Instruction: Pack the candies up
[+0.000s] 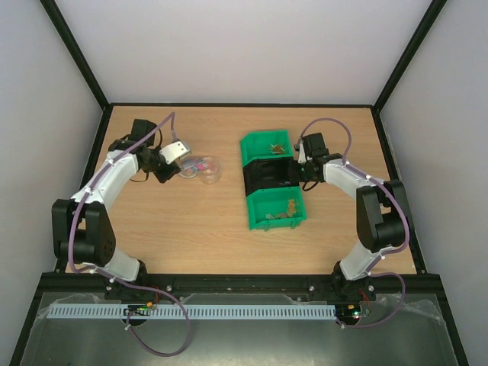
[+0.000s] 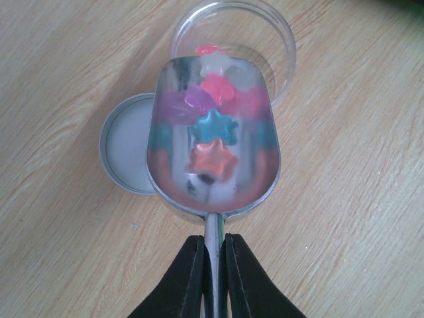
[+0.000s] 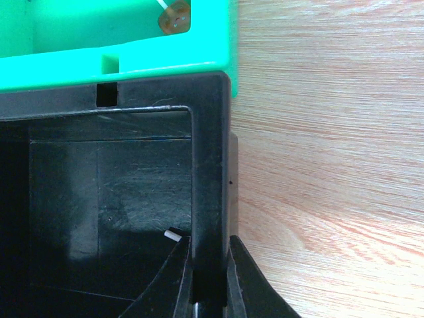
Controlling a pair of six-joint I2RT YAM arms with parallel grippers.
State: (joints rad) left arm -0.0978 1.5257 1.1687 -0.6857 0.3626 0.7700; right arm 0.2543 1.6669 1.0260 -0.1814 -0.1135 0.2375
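My left gripper [image 2: 213, 240] is shut on the thin handle of a metal scoop [image 2: 255, 169]. In the scoop lie star-shaped candies [image 2: 213, 126] in pink, purple, blue and orange. It hangs over a clear round tub [image 2: 281, 40] with a red candy inside; the tub's lid [image 2: 126, 146] lies beside it. The top view shows the scoop [image 1: 178, 149] left of the tub [image 1: 206, 168]. My right gripper [image 3: 211, 242] is shut on the right wall of a black bin [image 3: 99, 192]. Gold candies sit in the near green bin [image 1: 287, 209] and the far green bin [image 1: 279, 149].
The three bins stand in a row at table centre, the black one [image 1: 267, 175] between the two green ones. A small white piece [image 3: 172, 234] lies inside the black bin by my right finger. Bare wood lies right of the bins [image 3: 331, 165].
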